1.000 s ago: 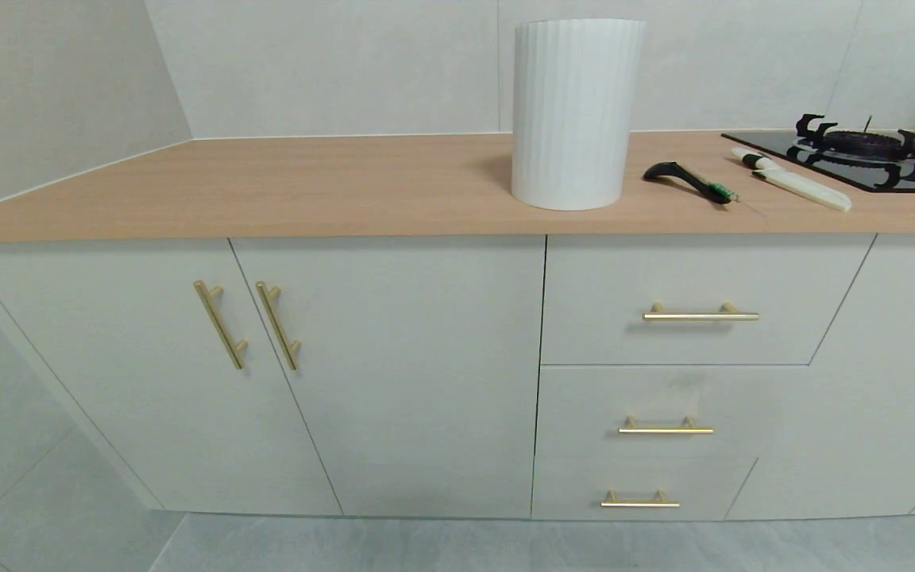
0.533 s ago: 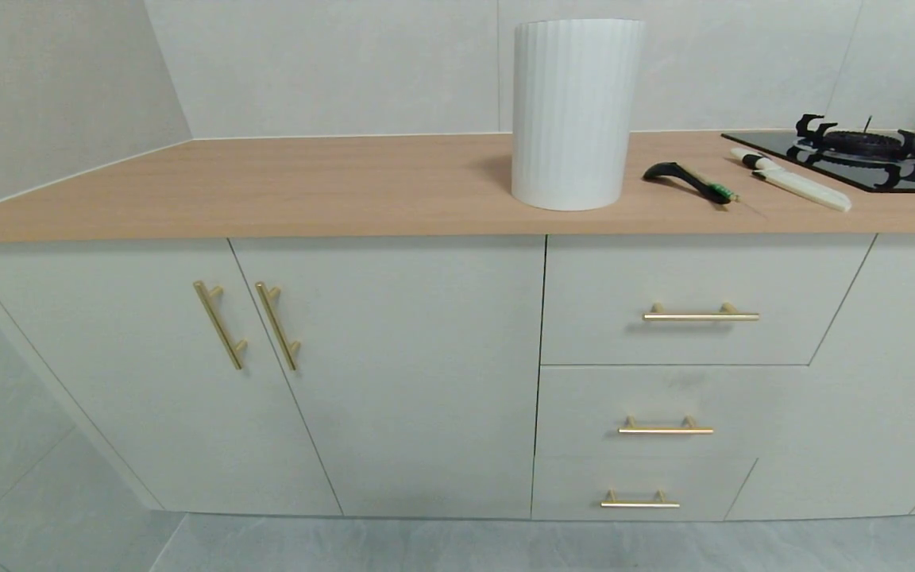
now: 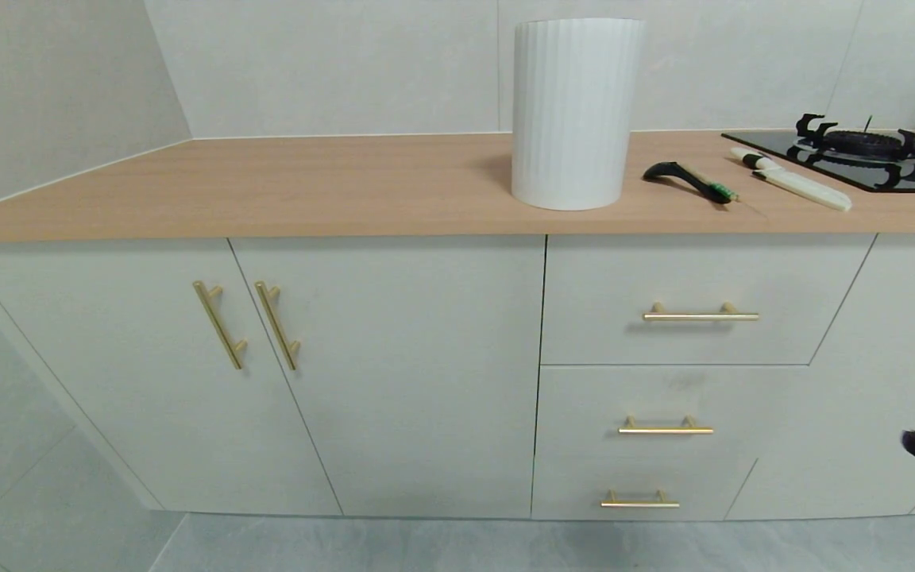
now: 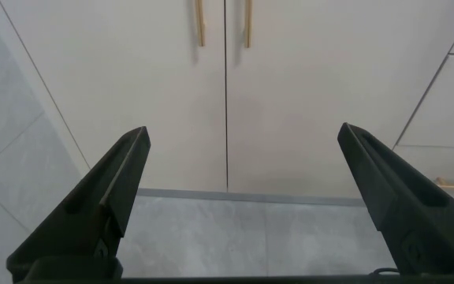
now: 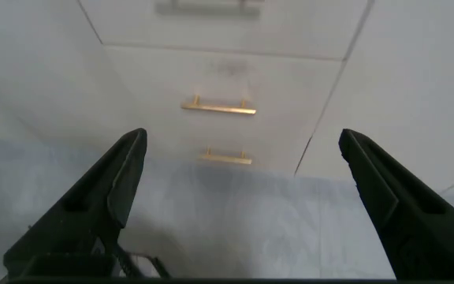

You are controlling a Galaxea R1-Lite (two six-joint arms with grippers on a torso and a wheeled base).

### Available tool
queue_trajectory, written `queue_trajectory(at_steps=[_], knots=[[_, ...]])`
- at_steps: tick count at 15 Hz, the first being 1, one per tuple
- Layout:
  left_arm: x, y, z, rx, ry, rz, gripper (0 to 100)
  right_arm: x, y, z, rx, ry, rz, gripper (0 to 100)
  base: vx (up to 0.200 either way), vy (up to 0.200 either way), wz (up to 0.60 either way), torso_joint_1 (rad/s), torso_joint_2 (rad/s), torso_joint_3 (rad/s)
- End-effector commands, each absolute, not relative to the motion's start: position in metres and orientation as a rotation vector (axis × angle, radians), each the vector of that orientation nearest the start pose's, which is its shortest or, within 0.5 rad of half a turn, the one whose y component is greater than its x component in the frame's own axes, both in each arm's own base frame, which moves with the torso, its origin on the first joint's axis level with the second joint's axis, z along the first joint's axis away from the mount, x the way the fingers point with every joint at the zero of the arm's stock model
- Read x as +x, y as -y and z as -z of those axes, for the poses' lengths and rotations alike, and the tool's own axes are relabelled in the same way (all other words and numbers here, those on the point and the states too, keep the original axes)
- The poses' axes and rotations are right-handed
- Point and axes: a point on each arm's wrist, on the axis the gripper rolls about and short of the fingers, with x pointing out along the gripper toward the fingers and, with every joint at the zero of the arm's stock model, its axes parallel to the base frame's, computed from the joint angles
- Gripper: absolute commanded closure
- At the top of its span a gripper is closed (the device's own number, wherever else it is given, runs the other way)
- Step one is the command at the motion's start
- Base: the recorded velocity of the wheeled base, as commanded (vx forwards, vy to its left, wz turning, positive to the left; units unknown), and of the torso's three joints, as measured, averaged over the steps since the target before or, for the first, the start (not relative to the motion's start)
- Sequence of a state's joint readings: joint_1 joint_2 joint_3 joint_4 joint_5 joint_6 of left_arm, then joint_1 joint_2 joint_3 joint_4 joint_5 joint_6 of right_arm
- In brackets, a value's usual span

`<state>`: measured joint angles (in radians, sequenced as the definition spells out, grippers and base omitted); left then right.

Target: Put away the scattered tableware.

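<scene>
A pale wooden countertop [image 3: 330, 187] runs along grey-tiled walls [image 3: 330, 63] and meets a corner on the robot's left. A tall white ribbed container [image 3: 573, 115] stands upright on it. Just to the container's right lies a black-handled utensil [image 3: 688, 181] (green at one end, its kind hard to tell). Farther right, a white knife [image 3: 799, 184] lies flat, its handle end at the edge of the black glass hob [image 3: 902, 176].

Below are two cabinet doors [image 3: 394, 373] with gold bar handles and a stack of three drawers [image 3: 664, 397], over a grey tiled floor [image 3: 426, 548].

The left gripper [image 4: 243, 197] is spread wide and empty, low before the doors. The right gripper [image 5: 243, 197] is likewise wide apart and holds nothing, facing the lower drawers.
</scene>
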<state>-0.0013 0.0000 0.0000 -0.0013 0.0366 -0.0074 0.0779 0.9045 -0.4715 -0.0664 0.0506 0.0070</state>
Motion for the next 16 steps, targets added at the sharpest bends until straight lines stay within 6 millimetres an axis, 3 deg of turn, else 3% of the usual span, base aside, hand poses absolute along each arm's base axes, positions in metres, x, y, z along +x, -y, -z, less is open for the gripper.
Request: queue_trajectory(at_steps=[1,3,5,9,16], knots=[[-0.023,-0.001,-0.076,-0.008,0.002,-0.035,0,0.221,-0.025,-0.155,-0.011,-0.601,-0.149,0,0.000,0.000,0.00,0.000,0.00,0.000],[-0.023,-0.001,-0.076,-0.008,0.002,-0.035,0,0.255,-0.033,-0.127,-0.030,-0.643,-0.152,0,0.000,0.000,0.00,0.000,0.00,0.000],[-0.023,-0.001,-0.076,-0.008,0.002,-0.035,0,0.272,-0.041,-0.099,-0.045,-0.711,-0.166,0,0.000,0.000,0.00,0.000,0.00,0.000],[-0.023,-0.001,-0.076,-0.008,0.002,-0.035,0,0.288,-0.046,-0.052,-0.078,-0.783,-0.116,0,0.000,0.000,0.00,0.000,0.00,0.000],[-0.023,-0.001,-0.076,-0.008,0.002,-0.035,0,0.312,-0.049,-0.009,-0.082,-0.674,-0.061,0,0.000,0.000,0.00,0.000,0.00,0.000]])
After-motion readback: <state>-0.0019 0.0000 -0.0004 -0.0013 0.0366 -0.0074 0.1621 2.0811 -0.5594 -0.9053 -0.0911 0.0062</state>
